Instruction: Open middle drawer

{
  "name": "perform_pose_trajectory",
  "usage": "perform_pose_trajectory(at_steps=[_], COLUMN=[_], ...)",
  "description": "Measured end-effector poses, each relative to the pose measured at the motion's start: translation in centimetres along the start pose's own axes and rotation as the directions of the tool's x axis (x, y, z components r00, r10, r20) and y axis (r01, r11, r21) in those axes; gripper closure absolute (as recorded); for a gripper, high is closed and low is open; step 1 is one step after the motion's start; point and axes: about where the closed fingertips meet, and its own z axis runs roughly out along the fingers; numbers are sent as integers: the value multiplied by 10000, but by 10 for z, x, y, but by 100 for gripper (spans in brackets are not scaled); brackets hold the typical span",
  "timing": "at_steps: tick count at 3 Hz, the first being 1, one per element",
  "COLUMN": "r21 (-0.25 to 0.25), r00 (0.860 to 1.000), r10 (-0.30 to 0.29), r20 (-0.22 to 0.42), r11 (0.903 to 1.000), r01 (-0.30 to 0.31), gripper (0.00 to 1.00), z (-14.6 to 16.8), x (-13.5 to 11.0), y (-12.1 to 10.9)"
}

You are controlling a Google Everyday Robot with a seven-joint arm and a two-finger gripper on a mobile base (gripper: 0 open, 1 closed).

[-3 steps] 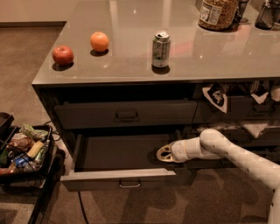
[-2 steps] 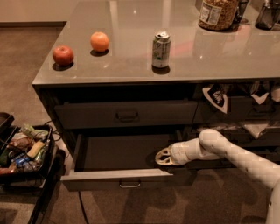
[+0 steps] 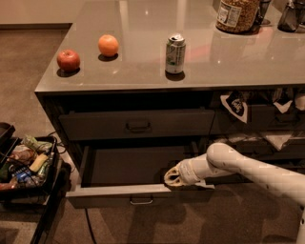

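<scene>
The middle drawer [image 3: 119, 194] is the wide dark grey one under the closed upper drawer [image 3: 138, 125]. It stands pulled out, showing a plain dark interior [image 3: 133, 164], and its small centre handle [image 3: 141, 200] faces front. My gripper [image 3: 174, 177] is at the end of the white arm coming in from the right. It sits at the top edge of the drawer's front panel, right of the handle, just inside the drawer.
On the grey countertop [image 3: 143, 76] stand a red apple [image 3: 68, 60], an orange [image 3: 108, 45] and a soda can [image 3: 175, 53], with a jar [image 3: 237, 14] at the back. A black cart of snacks [image 3: 26, 164] stands at the left. Cluttered shelves [image 3: 267, 119] are at the right.
My gripper has moved a little toward the front and left, and the middle drawer has stayed where it was.
</scene>
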Motion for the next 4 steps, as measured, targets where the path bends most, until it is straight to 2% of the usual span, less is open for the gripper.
perform_pose_trajectory(at_steps=[1, 2, 3, 4], r21=[-8, 236, 233, 76], r00=[9981, 9954, 9954, 9940], r10=[-9, 188, 191, 533], r20=[-623, -936, -934, -957], r11=[10000, 9996, 9996, 9986], r01=[8, -167, -170, -528], gripper=[100, 100, 100, 100], z=[15, 28, 28, 26], x=[2, 14, 14, 26], y=[1, -7, -7, -1])
